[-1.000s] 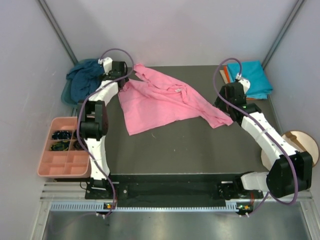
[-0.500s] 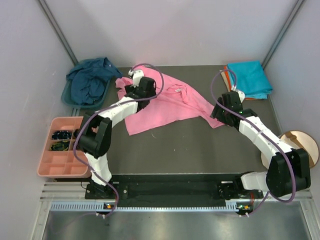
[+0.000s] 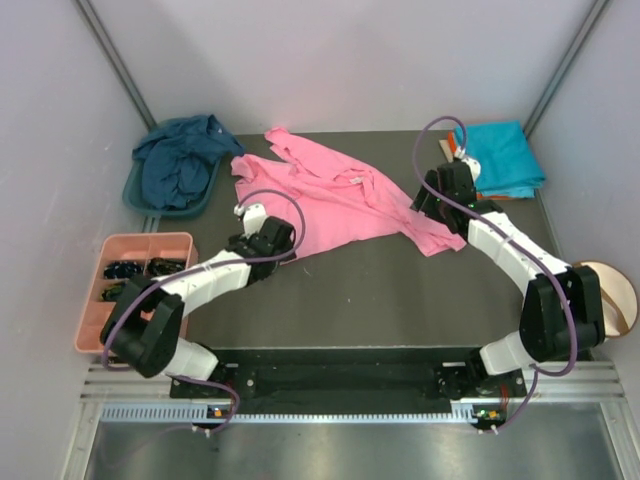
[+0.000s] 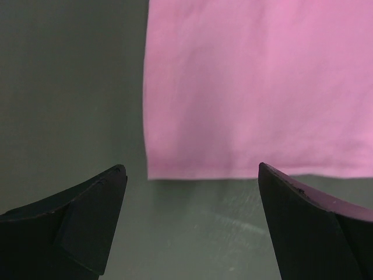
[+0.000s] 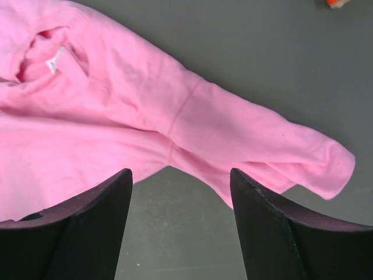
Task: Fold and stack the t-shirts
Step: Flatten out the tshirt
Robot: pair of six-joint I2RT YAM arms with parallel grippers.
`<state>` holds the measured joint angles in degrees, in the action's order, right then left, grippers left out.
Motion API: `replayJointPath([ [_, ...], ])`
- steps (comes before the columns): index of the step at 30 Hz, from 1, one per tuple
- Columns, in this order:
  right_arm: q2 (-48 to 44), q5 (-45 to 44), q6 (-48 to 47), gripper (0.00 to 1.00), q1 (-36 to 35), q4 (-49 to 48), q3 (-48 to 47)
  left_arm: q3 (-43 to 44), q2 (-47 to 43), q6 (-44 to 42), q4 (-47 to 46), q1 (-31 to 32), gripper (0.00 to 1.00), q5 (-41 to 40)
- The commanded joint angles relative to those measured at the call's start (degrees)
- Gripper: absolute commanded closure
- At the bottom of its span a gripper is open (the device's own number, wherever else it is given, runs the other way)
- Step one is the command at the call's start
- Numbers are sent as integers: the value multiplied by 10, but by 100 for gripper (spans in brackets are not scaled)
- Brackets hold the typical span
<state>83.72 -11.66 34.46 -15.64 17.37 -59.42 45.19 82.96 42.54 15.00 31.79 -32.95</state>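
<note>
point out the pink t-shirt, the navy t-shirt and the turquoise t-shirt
pink t-shirt (image 3: pixel 330 205): top external view, middle of its spread-out body
navy t-shirt (image 3: pixel 175 162): top external view, centre of the crumpled heap
turquoise t-shirt (image 3: pixel 505 158): top external view, middle of its flat upper face

Nothing is legible: the white tag in the pink t-shirt is too small to read.

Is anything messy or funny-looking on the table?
Yes. The pink t-shirt lies crooked and wrinkled on the table, one sleeve sticking out sideways. The navy t-shirt is just a crumpled heap in the teal basin, hanging over its rim.
</note>
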Motion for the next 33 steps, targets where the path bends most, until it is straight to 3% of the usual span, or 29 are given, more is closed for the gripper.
replayJointPath([
  [1, 5, 14, -9, 32, -4, -44, -34, -57, -58, 62, 25, 10, 1, 3],
  [10, 3, 22, -11, 32, -4, -47, -13, -85, -64, 90, 13, 13, 1, -68],
  [16, -8, 17, -13, 31, -4, -41, -5, -68, -16, 96, -16, 13, 1, -65],
  [21, -15, 14, -15, 31, -4, -37, 2, -70, 16, 110, -33, 12, 8, -51],
  [24, -17, 11, -15, 31, -4, -35, 5, -69, 32, 115, -41, 12, 19, -51],
  [27, -18, 11, -16, 31, -4, -34, 8, -61, 46, 116, -41, 11, 36, -54],
  [29, -19, 11, -16, 31, -3, -35, 10, -56, 54, 117, -38, 12, 56, -62],
  [30, -18, 11, -16, 31, -4, -35, 10, -55, 56, 117, -38, 12, 62, -65],
  [33, -19, 10, -15, 31, -4, -33, 10, -52, 62, 116, -37, 10, 72, -71],
])
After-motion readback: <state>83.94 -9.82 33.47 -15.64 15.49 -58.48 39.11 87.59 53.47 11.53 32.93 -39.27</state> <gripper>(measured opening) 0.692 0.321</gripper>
